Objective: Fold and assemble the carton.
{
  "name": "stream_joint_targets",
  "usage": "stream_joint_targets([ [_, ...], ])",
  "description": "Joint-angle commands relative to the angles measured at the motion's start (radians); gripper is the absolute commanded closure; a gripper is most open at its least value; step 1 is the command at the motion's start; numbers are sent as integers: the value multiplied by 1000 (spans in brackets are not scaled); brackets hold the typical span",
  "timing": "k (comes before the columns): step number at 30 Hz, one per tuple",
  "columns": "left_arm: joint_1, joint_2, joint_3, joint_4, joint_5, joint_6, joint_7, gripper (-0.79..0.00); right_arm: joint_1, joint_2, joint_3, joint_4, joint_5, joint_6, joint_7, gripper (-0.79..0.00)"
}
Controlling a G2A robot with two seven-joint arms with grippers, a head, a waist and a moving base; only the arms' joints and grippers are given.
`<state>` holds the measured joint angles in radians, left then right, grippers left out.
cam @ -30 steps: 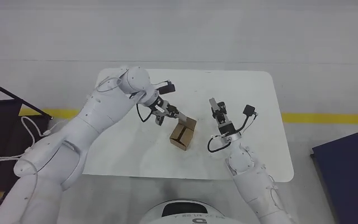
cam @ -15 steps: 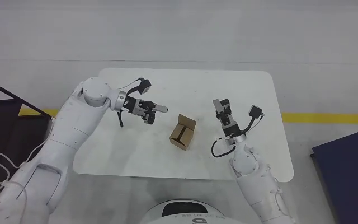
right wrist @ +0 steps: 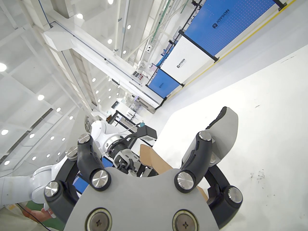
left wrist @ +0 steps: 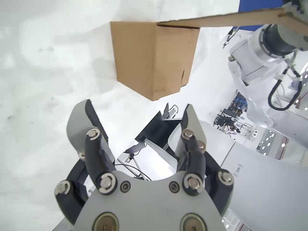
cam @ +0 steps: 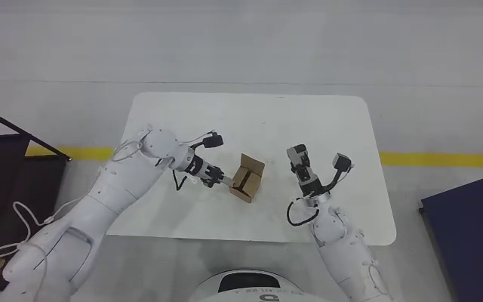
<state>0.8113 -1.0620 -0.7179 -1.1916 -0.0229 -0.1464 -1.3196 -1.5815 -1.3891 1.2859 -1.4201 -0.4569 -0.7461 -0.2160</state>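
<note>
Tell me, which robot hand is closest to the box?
The left gripper: it sits right beside the carton, while the right gripper is farther off on its other side.

— What is the small brown cardboard carton (cam: pixel 247 178) made of, seen close up?
— Plain kraft board, matt and faintly fibrous. The walls are smooth, and the raised flap's cut edge looks raw.
— And the rounded white table (cam: pixel 317 121) under it?
— Matt white and smooth, with faint grey scuffs and specks.
— The left gripper (left wrist: pixel 138 106), at the carton's 9 o'clock from above?
— Pale grey fingers (left wrist: pixel 74 121) with a satin finish, metal or plastic I can't tell. They carry rough black pads (left wrist: pixel 92 114), with matt black links (left wrist: pixel 93 155) and bright polished metal pins (left wrist: pixel 107 183).
— The right gripper (cam: pixel 296 155), at 3 o'clock?
— The same: satin grey shells, matt black links, shiny metal pins and screws.
</note>
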Motion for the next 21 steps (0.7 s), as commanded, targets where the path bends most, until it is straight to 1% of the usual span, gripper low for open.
stream_joint_targets([
  [1,-16,-13,24,13,16,1,24,-363,-13,1,5,-4,1,-2,-3,-785],
  [3,-34,-30,50,27,27,7,58,-345,-27,3,7,-10,-1,1,0,-785],
  [6,-66,-56,81,60,18,-6,83,-342,-47,5,12,-28,-5,10,6,-785],
  [11,-117,-98,145,121,43,-18,76,-360,-74,8,20,-58,1,23,6,-785],
  [13,-131,-115,168,144,40,-25,66,-351,-84,9,24,-65,3,25,2,-785],
  [14,-138,-123,179,153,43,-30,62,-320,-88,9,26,-67,3,26,0,-785],
  [16,-150,-137,195,170,45,-36,62,-175,-97,10,29,-73,4,28,-5,-785],
  [17,-155,-143,202,175,48,-39,60,0,-102,10,31,-76,4,28,-9,-785],
  [21,-181,-158,214,178,76,-28,67,0,-118,12,41,-91,3,24,-26,-785],
])
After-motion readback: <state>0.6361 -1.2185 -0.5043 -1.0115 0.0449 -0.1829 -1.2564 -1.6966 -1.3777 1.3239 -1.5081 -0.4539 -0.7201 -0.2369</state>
